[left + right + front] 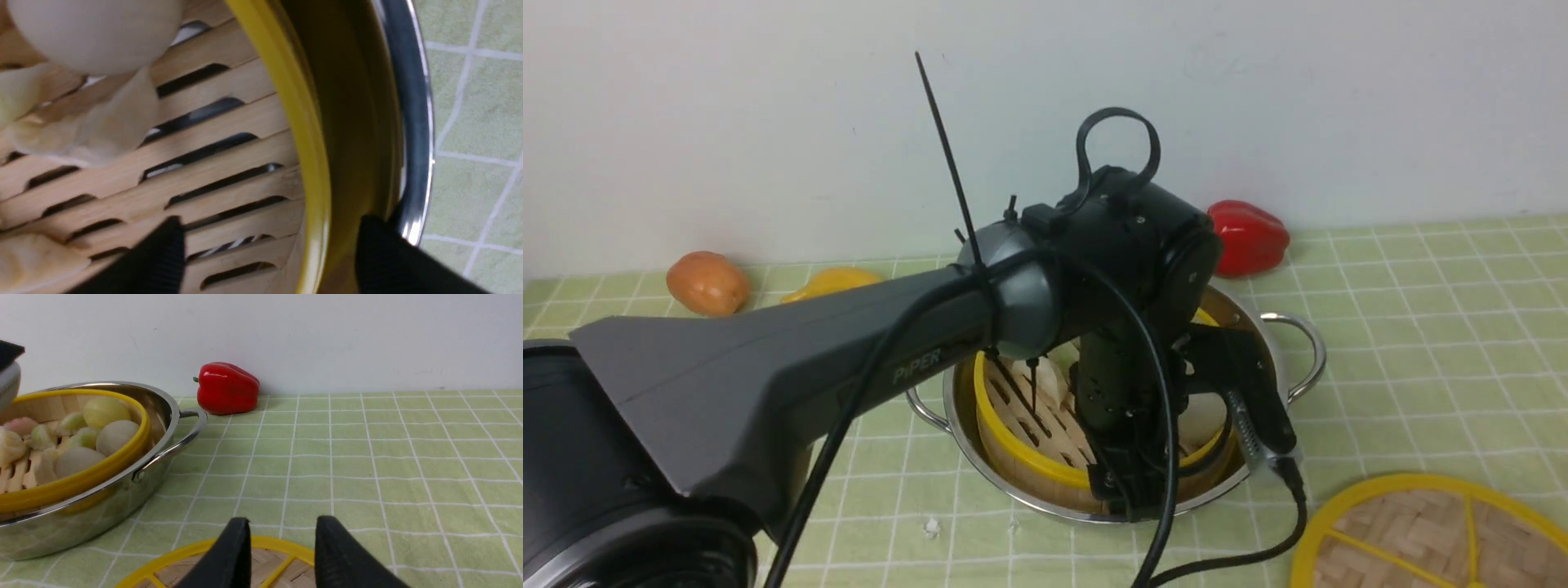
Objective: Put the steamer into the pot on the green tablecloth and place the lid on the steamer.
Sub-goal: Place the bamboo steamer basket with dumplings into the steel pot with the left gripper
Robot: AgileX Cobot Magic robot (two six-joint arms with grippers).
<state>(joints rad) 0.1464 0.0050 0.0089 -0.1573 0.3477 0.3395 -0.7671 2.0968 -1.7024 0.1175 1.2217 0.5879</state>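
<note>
One steamer sits inside one pot at the centre of the front view, on the green tablecloth, so by my reading only the lid step is left. The one lid lies flat in the lower right corner. The left gripper is spread wide and holds nothing. It straddles the steamer's yellow rim, one finger over the slats and the other down between the basket wall and the pot wall. If it rises off-line, that outer finger could catch the rim and tip or drag the basket out of place. The right gripper is held back short of the lid, its jaws moderately apart and empty. The lid is thin and flat on the cloth, so a pinch might slip off its rim or gather fabric instead. The left arm also covers the pot, so bringing the lid across too soon risks a collision, and the black cable trailing near the lid could snag. I count two loop handles on the pot. Along the wall at the top there are one red pepper, one orange fruit and one yellow item half hidden by the arm. The buns and dumplings number several, but the arm blocks an exact count.
</note>
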